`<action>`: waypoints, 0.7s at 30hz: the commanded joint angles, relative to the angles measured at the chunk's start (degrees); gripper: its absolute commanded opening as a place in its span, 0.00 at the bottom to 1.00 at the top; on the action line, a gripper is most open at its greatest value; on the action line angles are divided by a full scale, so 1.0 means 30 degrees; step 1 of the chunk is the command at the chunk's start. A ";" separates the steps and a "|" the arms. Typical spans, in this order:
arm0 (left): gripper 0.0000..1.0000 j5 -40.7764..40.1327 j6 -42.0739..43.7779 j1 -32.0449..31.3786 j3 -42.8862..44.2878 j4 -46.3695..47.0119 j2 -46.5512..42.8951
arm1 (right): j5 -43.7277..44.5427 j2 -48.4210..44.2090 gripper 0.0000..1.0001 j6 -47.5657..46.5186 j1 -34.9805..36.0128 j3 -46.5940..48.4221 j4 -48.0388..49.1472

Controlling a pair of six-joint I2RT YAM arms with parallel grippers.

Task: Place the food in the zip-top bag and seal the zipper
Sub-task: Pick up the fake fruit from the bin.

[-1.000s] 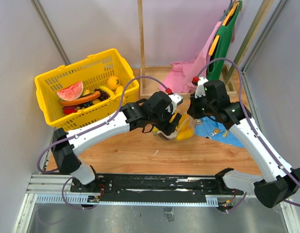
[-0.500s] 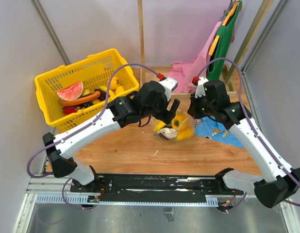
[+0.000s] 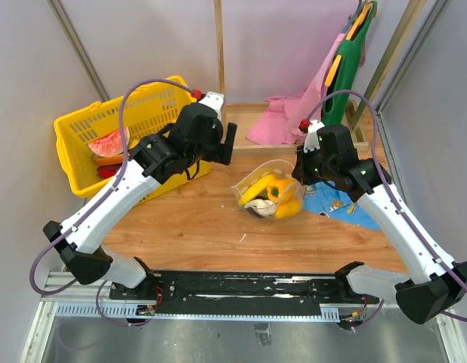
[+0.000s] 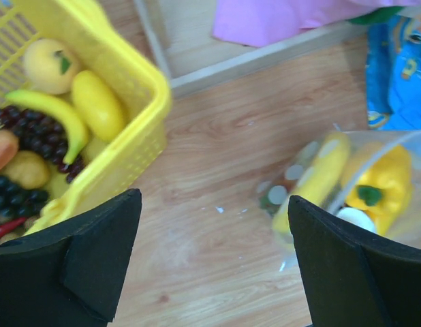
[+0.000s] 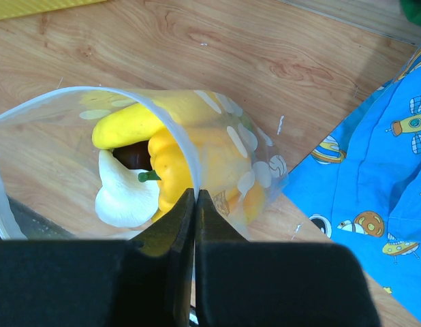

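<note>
The clear dotted zip-top bag (image 3: 269, 190) lies on the wood table with its mouth held open. Inside it are a yellow pepper (image 5: 171, 167), a banana (image 5: 125, 127), a white piece (image 5: 123, 196) and a dark piece. My right gripper (image 5: 195, 194) is shut on the bag's white zipper rim (image 5: 171, 133). My left gripper (image 3: 226, 144) is open and empty, above the table between the bag and the yellow basket (image 3: 82, 121). The basket holds more food: watermelon slice (image 3: 106, 141), banana (image 4: 50, 112), grapes, lemons. In the left wrist view the bag (image 4: 340, 180) shows at right.
A blue patterned cloth (image 3: 343, 204) lies right of the bag, under my right arm. A pink cloth (image 3: 282, 121) and a wooden frame (image 3: 218, 68) stand at the back. A green hanging item (image 3: 353, 53) is at back right.
My left gripper has pulled away from the bag, up and left toward the basket, empty. The bag's mouth now shows open. My right arm has not moved.
</note>
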 commanded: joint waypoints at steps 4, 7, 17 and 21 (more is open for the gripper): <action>0.93 -0.1039 -0.0495 0.3482 0.0565 -0.1871 -0.0793 | 0.0012 -0.0161 0.01 -0.0106 0.0264 0.0097 0.0470; 0.94 -0.0632 -0.0519 0.5206 0.0555 -0.2192 -0.0827 | -0.0069 -0.0172 0.01 -0.0100 0.0264 0.0041 0.0492; 0.95 0.2194 -0.0386 1.1886 -0.0228 -0.2406 -0.0334 | -0.0166 -0.0193 0.01 -0.0296 0.0249 -0.0292 0.0690; 0.94 0.3363 -0.0490 1.4121 -0.1116 -0.1991 0.0152 | -0.0084 -0.0281 0.01 -0.0462 0.0264 -0.0315 0.0672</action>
